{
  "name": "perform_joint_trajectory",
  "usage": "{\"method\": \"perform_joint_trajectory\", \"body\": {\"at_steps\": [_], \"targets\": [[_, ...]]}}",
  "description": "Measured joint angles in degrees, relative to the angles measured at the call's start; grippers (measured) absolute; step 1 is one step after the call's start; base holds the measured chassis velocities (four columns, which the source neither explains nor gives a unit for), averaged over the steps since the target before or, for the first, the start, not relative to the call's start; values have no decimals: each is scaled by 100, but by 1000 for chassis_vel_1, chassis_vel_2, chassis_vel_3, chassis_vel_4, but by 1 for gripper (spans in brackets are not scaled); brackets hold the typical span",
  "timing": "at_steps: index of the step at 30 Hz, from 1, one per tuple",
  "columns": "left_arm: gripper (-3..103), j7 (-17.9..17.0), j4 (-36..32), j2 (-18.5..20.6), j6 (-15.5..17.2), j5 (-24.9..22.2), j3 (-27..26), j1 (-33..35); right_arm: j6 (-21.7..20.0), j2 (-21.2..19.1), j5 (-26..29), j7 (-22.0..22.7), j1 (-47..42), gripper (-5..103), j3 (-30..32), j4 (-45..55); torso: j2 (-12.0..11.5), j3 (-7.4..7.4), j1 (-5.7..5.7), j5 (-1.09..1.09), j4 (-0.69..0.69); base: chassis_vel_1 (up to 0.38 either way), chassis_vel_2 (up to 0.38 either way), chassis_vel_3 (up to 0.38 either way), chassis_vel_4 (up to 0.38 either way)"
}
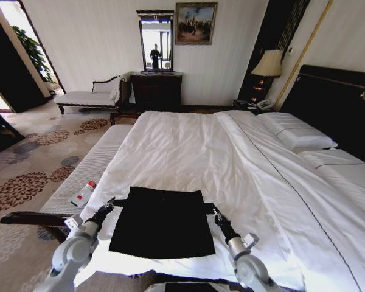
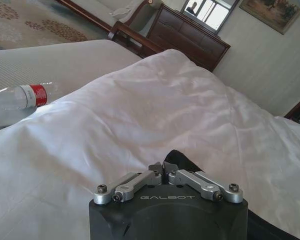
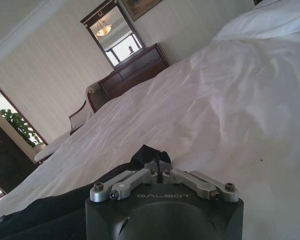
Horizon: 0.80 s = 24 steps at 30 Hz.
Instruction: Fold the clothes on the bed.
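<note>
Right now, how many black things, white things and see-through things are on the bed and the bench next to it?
Black: 1, the T-shirt, pinched at its sleeve ends by the left gripper and the right gripper.
White: 2, the pillows on the bed.
See-through: 1, the plastic bottle on the bench.
Total: 4

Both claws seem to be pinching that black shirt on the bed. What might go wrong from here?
Both grips look thin: the left gripper and the right gripper each pinch only a small bunch at the edge of the T-shirt, so soft fabric may slip out.

The shirt lies near the edge of the bed; an uneven pull might skew the fold or drag it off.

A plastic bottle rests on the bench beside the left arm, which might knock it.
</note>
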Motion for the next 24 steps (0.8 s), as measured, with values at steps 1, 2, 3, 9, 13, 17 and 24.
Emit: {"method": "perform_joint_trajectory", "body": {"at_steps": [1,2,3,9,13,17,24], "targets": [[1,0,0,0,0,0,0,0,0,0,0,0,0,0,0,0,0,0,0,0,0,0,0,0,0],[1,16,-14,-37,-1,0,-36,46,20,34,-15,0,-52,0,6,0,0,0,0,0,0,0,0,0,0],[1,39,-33,-73,-4,0,-83,99,43,71,-37,0,-116,0,19,9,0,0,0,0,0,0,0,0,0],[1,176,-54,-103,-29,16,-284,276,170,202,-218,-90,-401,0,46,23,0,0,0,0,-1,0,0,0,0],[1,291,23,-120,-110,284,-216,438,298,366,-361,-119,-449,0,34,-169,0,0,1,1,-1,0,0,0,0],[1,362,86,-255,-218,612,-67,552,378,449,-431,-140,-406,0,16,-348,-1,0,1,1,0,0,0,0,0],[1,398,172,-332,-248,648,-111,564,501,543,-540,-241,-495,0,49,-403,-1,0,1,1,-2,0,0,0,0]]}}
